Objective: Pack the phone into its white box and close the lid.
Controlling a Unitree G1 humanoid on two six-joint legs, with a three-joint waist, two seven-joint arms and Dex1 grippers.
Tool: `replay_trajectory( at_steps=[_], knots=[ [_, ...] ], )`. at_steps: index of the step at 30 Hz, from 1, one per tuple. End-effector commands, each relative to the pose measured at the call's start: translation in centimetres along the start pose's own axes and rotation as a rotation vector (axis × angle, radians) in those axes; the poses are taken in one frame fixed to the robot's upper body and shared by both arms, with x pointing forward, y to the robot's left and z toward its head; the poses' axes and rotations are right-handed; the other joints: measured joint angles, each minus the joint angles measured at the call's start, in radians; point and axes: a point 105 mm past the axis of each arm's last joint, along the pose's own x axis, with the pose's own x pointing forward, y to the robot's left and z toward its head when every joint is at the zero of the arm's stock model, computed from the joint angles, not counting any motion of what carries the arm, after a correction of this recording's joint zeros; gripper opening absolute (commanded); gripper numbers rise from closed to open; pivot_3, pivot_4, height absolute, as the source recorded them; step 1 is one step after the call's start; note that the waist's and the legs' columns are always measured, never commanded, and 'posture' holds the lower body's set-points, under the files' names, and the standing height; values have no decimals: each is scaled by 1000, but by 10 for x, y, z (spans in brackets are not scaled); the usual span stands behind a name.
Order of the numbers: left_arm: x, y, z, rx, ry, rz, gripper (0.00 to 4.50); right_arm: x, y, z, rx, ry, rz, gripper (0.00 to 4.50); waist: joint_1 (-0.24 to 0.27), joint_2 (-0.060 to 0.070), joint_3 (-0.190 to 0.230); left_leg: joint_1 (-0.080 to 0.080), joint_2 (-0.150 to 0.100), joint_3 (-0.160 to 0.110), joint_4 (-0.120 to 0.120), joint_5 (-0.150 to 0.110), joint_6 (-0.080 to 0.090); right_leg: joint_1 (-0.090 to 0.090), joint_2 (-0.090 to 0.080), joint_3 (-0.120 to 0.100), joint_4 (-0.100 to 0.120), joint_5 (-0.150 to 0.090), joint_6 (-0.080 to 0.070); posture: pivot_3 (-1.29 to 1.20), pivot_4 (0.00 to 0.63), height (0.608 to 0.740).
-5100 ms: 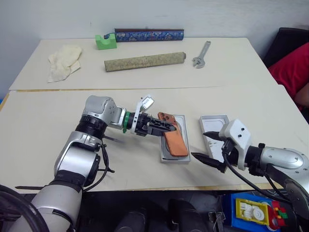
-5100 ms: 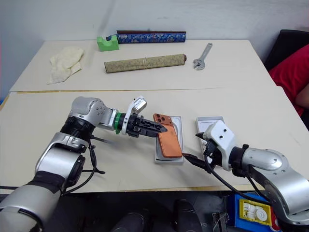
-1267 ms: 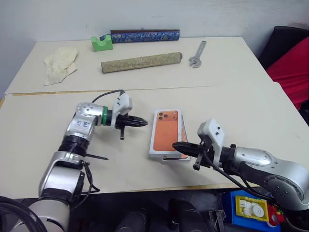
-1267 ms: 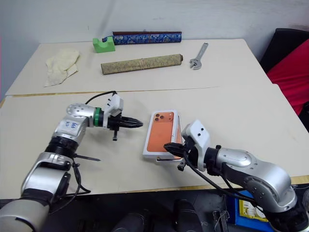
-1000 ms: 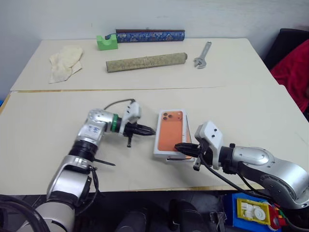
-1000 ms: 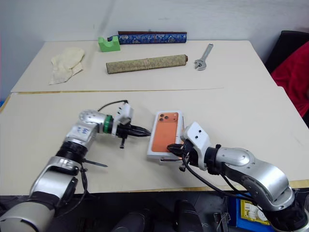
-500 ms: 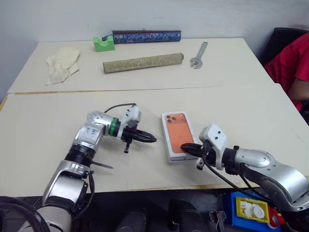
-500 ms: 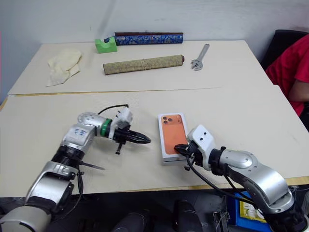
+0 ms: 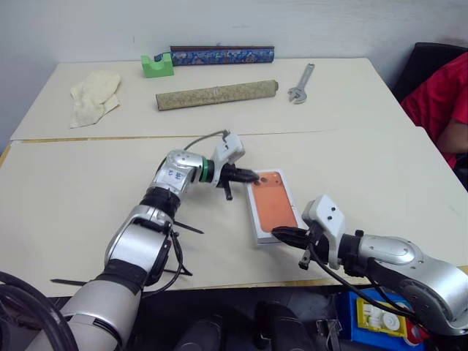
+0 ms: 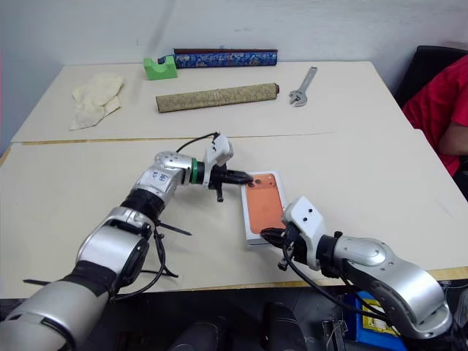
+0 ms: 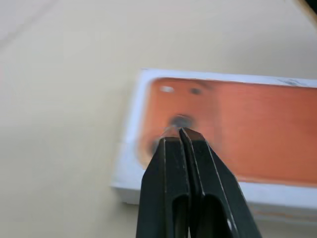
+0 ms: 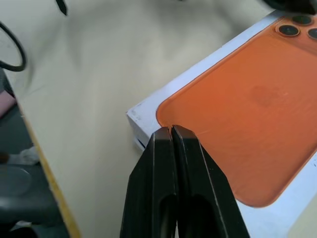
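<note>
The lid (image 9: 276,208), white with an orange phone printed on top, lies flat over the white box (image 12: 140,143); a thin white side of the box shows under it. The phone is hidden. My left gripper (image 9: 252,176) is shut, its tips resting at the lid's far left corner, over the printed camera lenses (image 11: 179,121). My right gripper (image 9: 277,232) is shut too, with nothing in it. Its tips sit at the lid's near corner (image 12: 148,116), by the table's front edge.
On the far table lie a wrench (image 9: 301,80), a rolled mat (image 9: 217,94), a green tape dispenser (image 9: 158,64), a long blue case (image 9: 222,55) and a crumpled cloth (image 9: 93,96). A person in red (image 9: 442,110) sits at the right edge.
The lid still lies flat on the box. My left gripper has reached right to the lid's far corner. My right gripper has drawn back to the near corner.
</note>
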Motion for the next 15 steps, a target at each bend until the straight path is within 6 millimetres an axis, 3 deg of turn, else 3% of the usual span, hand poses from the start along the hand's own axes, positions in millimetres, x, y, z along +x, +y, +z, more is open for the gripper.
replay_trajectory(
  at_steps=[1,5,9,15],
  knots=[
    [0,23,8,30,-14,180,0,-14,15,9,-28,-13,47,43,2,0,0,0,0,0,0,0,0,0,0,0,0,0,0,0,150,740],
    [12,16,0,40,29,164,0,-21,18,-1,-10,25,41,43,5,0,0,0,0,0,0,0,0,-1,0,0,1,0,0,0,150,740],
    [24,0,0,22,16,59,0,-23,19,1,-3,5,27,43,9,0,0,0,0,0,-2,0,0,-1,0,0,1,0,0,0,150,740],
    [22,-15,10,36,-34,-95,0,-24,10,5,2,-24,-19,43,22,0,0,-1,-1,0,-2,0,0,-1,0,0,0,1,1,0,150,740]
  ],
)
